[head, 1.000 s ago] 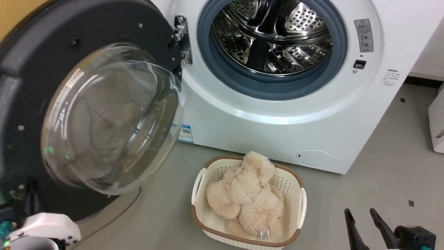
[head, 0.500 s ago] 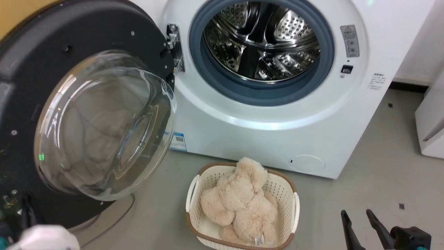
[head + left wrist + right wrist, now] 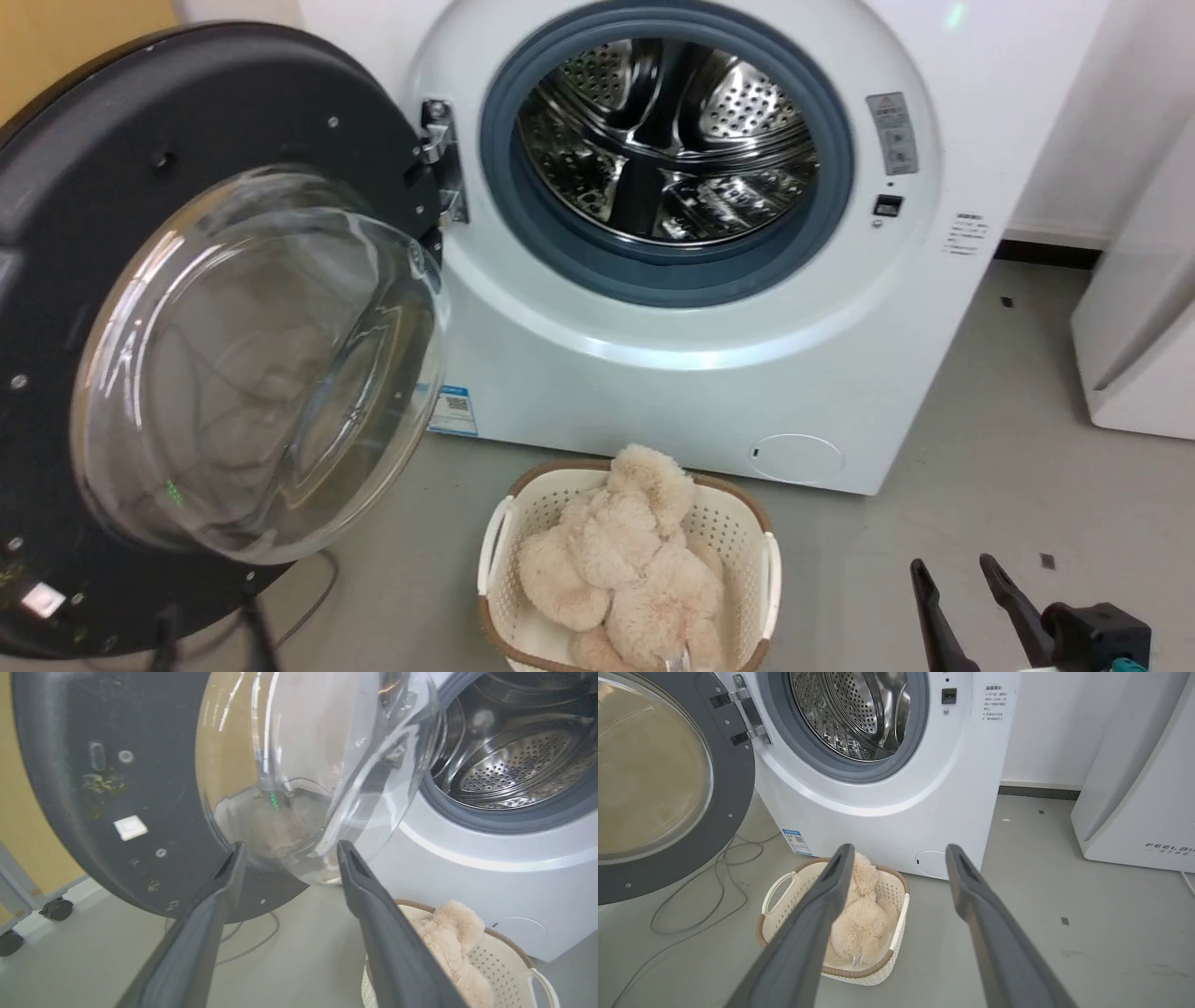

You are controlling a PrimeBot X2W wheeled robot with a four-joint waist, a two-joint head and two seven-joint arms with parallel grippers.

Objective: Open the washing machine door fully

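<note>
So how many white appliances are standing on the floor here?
2. The washing machine stands in the middle, its door open to the left; a second white appliance stands to its right. Others may be out of view.

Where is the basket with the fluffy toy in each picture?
Head view: the basket sits at bottom centre, on the floor before the washing machine.
Left wrist view: the basket is in the lower right corner.
Right wrist view: the basket is at the bottom, left of centre.
Shared landmark: the round cap low on the machine's front.
</note>
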